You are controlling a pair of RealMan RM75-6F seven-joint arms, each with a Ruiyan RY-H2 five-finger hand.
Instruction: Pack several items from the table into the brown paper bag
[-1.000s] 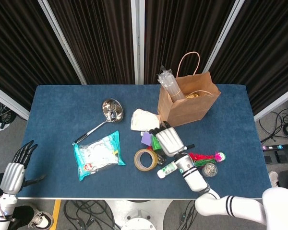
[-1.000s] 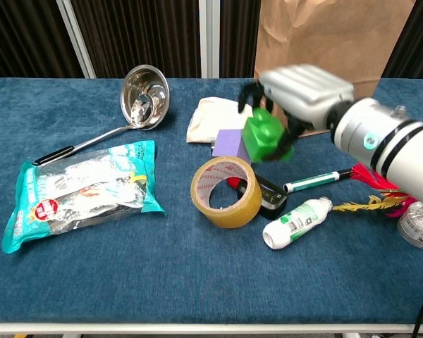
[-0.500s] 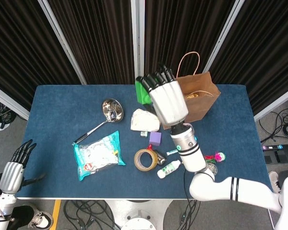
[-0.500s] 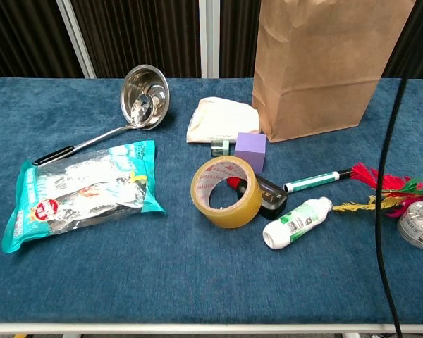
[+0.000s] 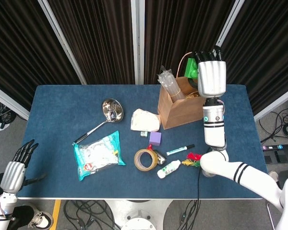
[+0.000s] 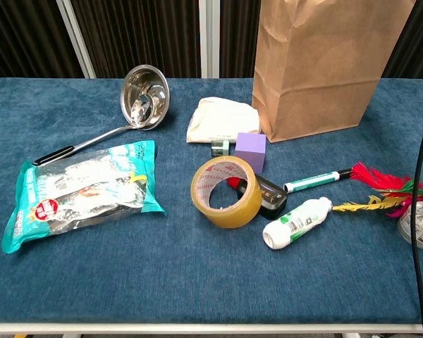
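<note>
Backdrop: dark pleated curtains with pale metal struts behind a blue table [image 5: 57, 103].
Left hand [image 5: 13, 171]: low off the table's near left corner, back of the hand up, fingers straight and apart, grasping nothing.
Near edge: white bottle [image 6: 296, 222] lying on its side; right of it a feathered toy [image 6: 377, 191] and a small clear tub of metal bits at the frame edge.
Near left: teal snack bag [image 6: 81, 191] lying flat.
Near centre: tape roll [image 6: 225, 191] standing tilted, leaning on a small black object [image 6: 271, 197]; marker [image 6: 311, 182] just beside it.
Middle: purple cube [image 6: 252, 150], with a white pouch [image 6: 220, 120] behind it, and a steel ladle [image 6: 130, 104] further left, bowl away from the robot.
Bag [image 5: 185, 104]: brown paper, upright at the table's far right, top open, clear plastic sticking out at its left corner.
Right arm: forearm rising steeply from the table's near right edge, wrist straight.
Right hand [image 5: 211, 77]: raised over the bag's mouth, back toward the head camera, fingers curled forward.
Green block [image 5: 194, 71]: grasped in the right hand's fingers, above the bag's opening, only partly visible behind the hand.
</note>
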